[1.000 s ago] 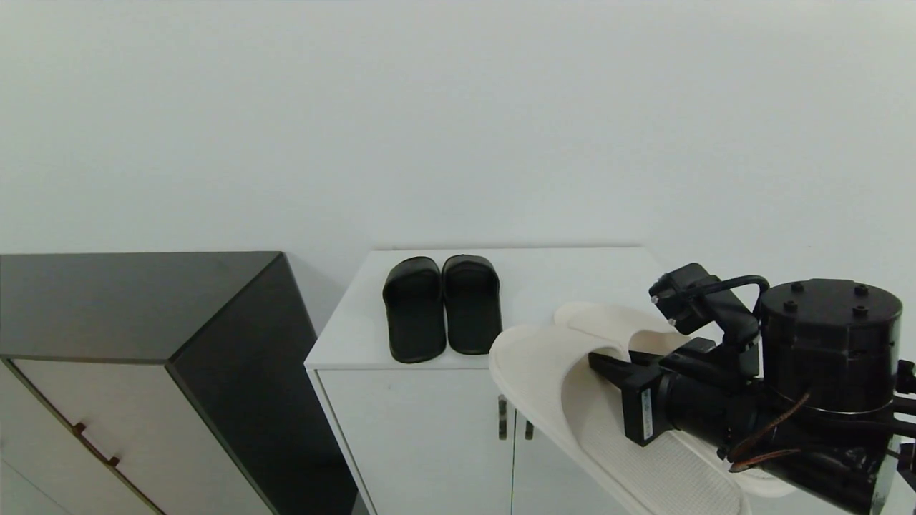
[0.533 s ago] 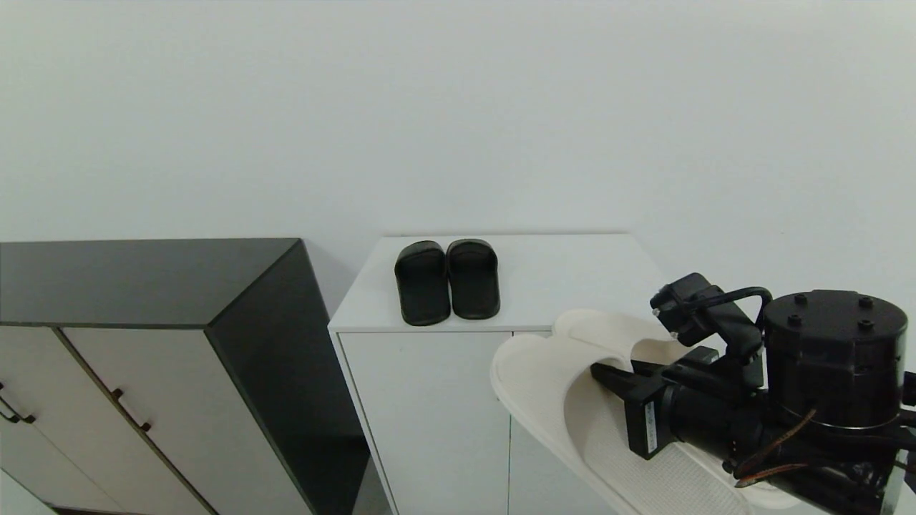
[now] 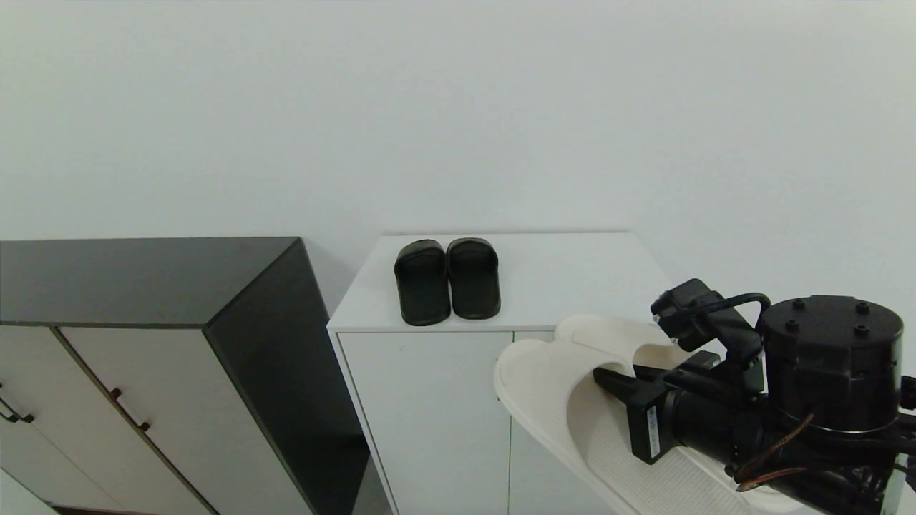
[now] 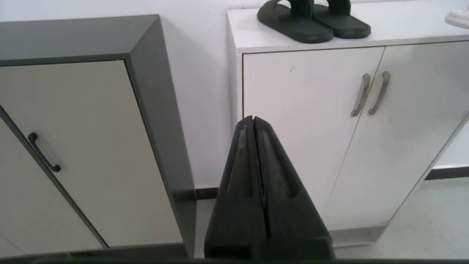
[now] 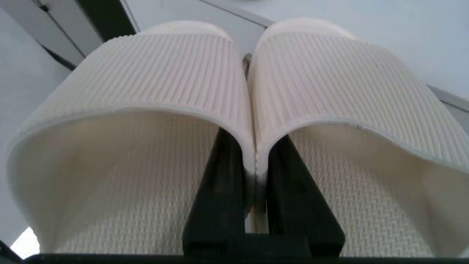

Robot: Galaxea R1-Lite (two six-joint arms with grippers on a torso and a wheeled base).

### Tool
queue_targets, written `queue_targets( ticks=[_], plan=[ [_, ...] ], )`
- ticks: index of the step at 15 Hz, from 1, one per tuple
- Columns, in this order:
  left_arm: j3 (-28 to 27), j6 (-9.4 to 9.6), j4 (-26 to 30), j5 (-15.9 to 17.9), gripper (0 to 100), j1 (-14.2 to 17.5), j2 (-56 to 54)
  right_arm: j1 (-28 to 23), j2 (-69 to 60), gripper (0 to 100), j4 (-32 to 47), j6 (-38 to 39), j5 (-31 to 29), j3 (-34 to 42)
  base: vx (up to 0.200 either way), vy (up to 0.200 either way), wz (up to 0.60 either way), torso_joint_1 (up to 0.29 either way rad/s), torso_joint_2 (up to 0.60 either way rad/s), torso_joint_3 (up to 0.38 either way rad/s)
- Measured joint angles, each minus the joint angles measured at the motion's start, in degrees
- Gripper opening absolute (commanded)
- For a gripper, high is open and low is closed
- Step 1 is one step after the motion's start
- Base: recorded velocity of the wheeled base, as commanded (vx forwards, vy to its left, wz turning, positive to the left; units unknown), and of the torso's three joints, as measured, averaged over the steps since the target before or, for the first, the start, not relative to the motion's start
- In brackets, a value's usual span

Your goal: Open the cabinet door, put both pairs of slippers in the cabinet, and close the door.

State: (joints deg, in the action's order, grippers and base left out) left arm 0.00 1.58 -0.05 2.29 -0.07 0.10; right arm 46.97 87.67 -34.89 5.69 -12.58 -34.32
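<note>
Both white slippers (image 3: 547, 375) clamped in right gripper (image 3: 605, 378); left gripper (image 4: 253, 128) closed.

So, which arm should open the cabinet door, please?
Left: the left gripper is empty and faces the door handles; the right gripper is shut on the white slippers.
</note>
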Motion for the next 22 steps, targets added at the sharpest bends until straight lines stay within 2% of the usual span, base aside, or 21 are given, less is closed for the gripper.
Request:
queue_targets(
  ticks=[6,18,19,22],
  plan=[
    [0.0,-0.02,-0.02,-0.02,0,-0.02,0.0,0.11,0.02,0,-0.15,0.0,0.11,0.44,0.0,0.0,0.0,-0.041,0.1,0.057],
    [0.0,-0.04,-0.02,0.0,0,0.0,0.0,1.89,-0.99,0,-1.48,0.02,0.13,3.28,0.0,0.0,0.0,-0.217,0.53,0.31],
    [0.0,-0.52,0.0,-0.02,100,0.0,0.0,1.9,-0.99,0,-1.49,0.02,0.13,3.39,0.0,0.0,0.0,-0.193,0.49,0.315],
    [0.0,-1.16,0.0,-0.06,100,-0.02,0.0,1.93,-0.99,0,-1.51,0.02,0.18,3.73,0.0,0.0,0.0,-0.172,0.5,0.317]
  ],
)
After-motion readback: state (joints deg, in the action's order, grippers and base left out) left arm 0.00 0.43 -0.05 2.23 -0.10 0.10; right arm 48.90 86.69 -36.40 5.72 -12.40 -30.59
